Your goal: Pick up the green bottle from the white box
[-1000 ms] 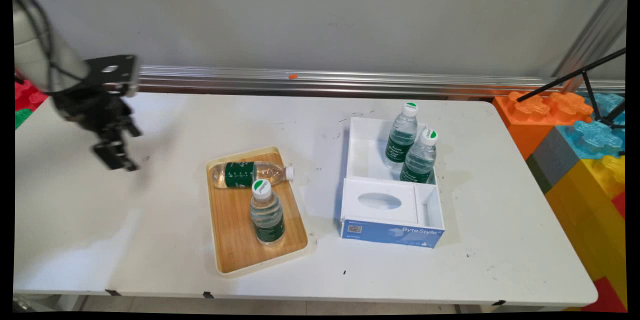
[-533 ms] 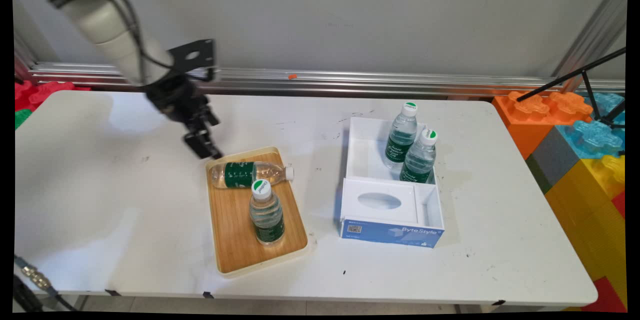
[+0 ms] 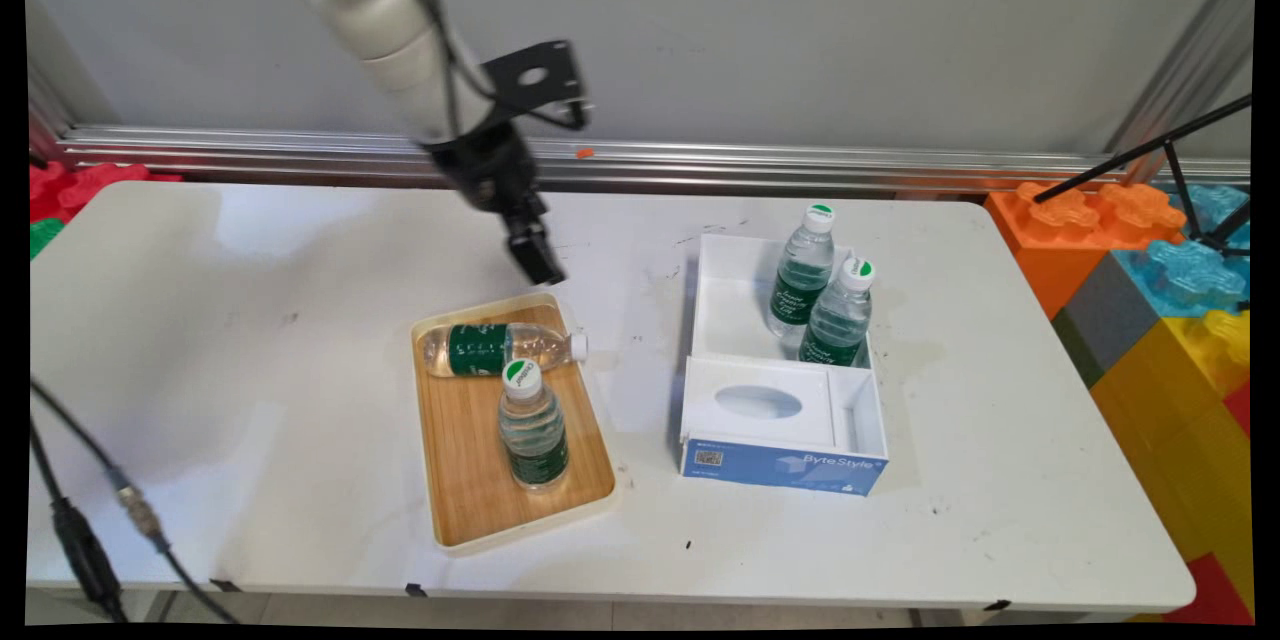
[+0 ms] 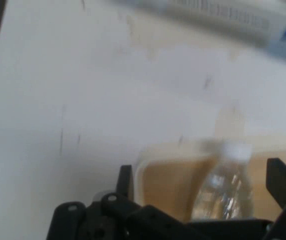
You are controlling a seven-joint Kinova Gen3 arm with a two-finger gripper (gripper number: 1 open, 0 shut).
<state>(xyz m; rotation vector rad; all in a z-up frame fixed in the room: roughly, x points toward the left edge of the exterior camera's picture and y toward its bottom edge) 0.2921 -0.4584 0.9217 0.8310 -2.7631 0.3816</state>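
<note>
Main view: the black two-finger end effector (image 3: 545,270) hovered above the far edge of the rectangular wooden tray (image 3: 470,480), near the lying clear plastic water bottle (image 3: 495,348) inside the tray.

Hand view: the fingers (image 4: 282,181) stood apart, holding nothing. The bottle looked light, smooth and slippery; its mid-body would likely suit a grasp.

My gripper (image 3: 545,270) is black, on a white arm (image 3: 385,10). At its 6 o'clock lies a light wooden tray (image 3: 470,480) with a cream rim; its two clear bottles (image 3: 533,425) carry dark green labels and white caps. At 3 o'clock, the white box (image 3: 712,295) holds two like bottles (image 3: 802,275) and a blue-fronted tissue box (image 3: 780,465). The table (image 3: 250,370) is white.
</note>
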